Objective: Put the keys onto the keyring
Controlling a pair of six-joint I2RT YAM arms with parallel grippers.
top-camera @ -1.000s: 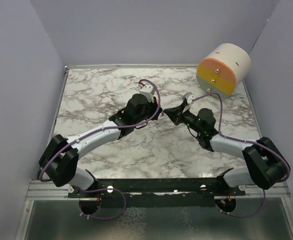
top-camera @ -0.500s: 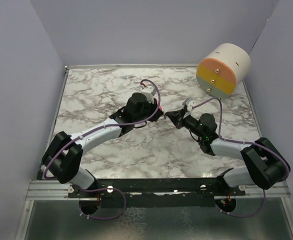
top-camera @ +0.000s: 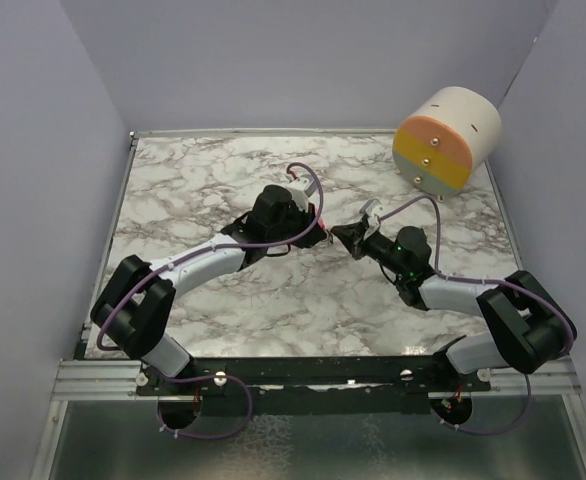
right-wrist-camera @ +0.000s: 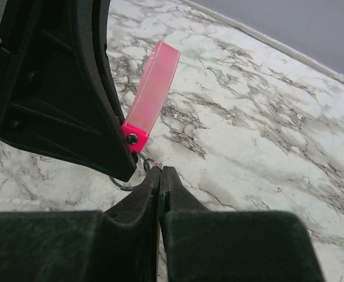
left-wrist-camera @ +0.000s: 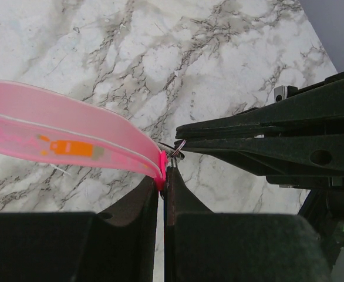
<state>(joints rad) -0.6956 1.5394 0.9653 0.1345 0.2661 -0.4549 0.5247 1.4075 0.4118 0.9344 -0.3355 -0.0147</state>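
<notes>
The keyring is a bright pink strip (left-wrist-camera: 72, 141) with a thin metal ring (left-wrist-camera: 176, 148) at its end. My left gripper (left-wrist-camera: 163, 176) is shut on the strip's ring end and holds it above the marble table (top-camera: 193, 190). My right gripper (right-wrist-camera: 159, 170) is shut, with its tips touching the ring (right-wrist-camera: 128, 182) just below the strip (right-wrist-camera: 154, 88). A thin silvery tip (right-wrist-camera: 155, 165) pokes out between the right fingertips. The key's dark head is hidden. In the top view the left gripper (top-camera: 323, 232) and the right gripper (top-camera: 339, 233) meet tip to tip at mid-table.
A cream cylinder (top-camera: 448, 138) with an orange and yellow face lies on its side at the back right corner. Lilac walls close in the table on the left, back and right. Both arms reach in from the near edge.
The two grippers have stayed close together. The right gripper's tips now touch the ring, and the left arm has come down slightly with the strip.
</notes>
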